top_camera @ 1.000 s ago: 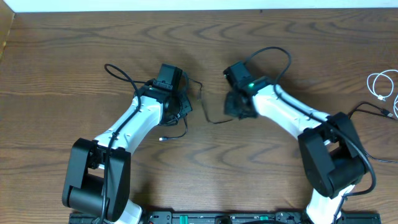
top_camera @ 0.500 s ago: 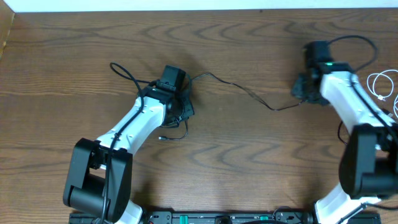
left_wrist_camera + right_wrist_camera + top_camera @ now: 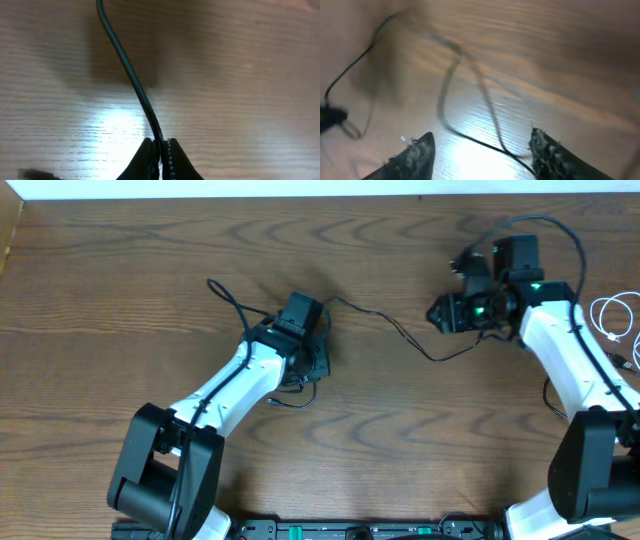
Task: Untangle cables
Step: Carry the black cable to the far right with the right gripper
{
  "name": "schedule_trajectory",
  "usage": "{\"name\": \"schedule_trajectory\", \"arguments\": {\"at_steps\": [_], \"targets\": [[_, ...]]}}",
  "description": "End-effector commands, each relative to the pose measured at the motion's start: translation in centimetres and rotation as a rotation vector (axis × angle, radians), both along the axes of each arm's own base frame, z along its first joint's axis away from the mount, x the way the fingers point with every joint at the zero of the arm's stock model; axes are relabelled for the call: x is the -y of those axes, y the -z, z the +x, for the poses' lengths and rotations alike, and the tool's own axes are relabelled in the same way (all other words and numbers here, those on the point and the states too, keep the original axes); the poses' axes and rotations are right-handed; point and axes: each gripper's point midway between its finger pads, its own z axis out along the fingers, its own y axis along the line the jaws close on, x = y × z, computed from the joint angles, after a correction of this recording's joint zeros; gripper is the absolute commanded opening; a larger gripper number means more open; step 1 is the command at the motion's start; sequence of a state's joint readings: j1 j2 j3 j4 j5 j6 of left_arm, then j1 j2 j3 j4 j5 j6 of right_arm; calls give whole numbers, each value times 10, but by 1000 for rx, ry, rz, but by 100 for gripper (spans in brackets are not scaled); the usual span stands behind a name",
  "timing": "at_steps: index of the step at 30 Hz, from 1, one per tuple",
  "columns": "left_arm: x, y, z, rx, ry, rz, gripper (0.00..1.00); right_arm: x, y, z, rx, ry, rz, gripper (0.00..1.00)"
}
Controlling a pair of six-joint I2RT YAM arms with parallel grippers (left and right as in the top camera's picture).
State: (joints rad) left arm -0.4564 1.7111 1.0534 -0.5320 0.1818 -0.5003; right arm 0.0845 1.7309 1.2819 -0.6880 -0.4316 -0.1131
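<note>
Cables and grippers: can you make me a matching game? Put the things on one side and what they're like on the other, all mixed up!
Things:
1. black cable
2. white cable
3. left gripper
4. right gripper

What they're like:
A. open wide
B. looped at the far right edge
C. pinched shut on a cord
D. stretched across the middle of the table

Pairs: 1-D, 2-B, 3-C, 4-A

My overhead feed is evenly lit and sharp. On the left wrist, white glare pools on the surface and the gripper throws a soft shadow. My right wrist view is motion-blurred throughout.
</note>
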Motion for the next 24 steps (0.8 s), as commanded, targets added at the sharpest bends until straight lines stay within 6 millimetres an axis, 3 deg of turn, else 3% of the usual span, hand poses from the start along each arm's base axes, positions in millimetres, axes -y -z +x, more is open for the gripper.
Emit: {"name": "schedule_trajectory", "arguments": {"at_steps": [1, 17, 19, 20, 22, 24], "targets": [[8, 3, -6, 10, 103, 18, 8, -24, 2, -8, 75, -231, -9, 60], [14, 3, -10, 15, 132, 19, 8, -71, 81, -33, -122, -368, 47, 53], [14, 3, -10, 15, 132, 20, 8, -75, 90, -35, -138, -381, 46, 42], [14, 3, -10, 15, 132, 20, 8, -78, 94, -36, -145, -383, 46, 31], [14, 3, -10, 14, 132, 20, 8, -80, 97, -36, -153, -375, 49, 1], [14, 3, -10, 14, 132, 19, 8, -81, 96, -33, -162, -339, 58, 1]]}}
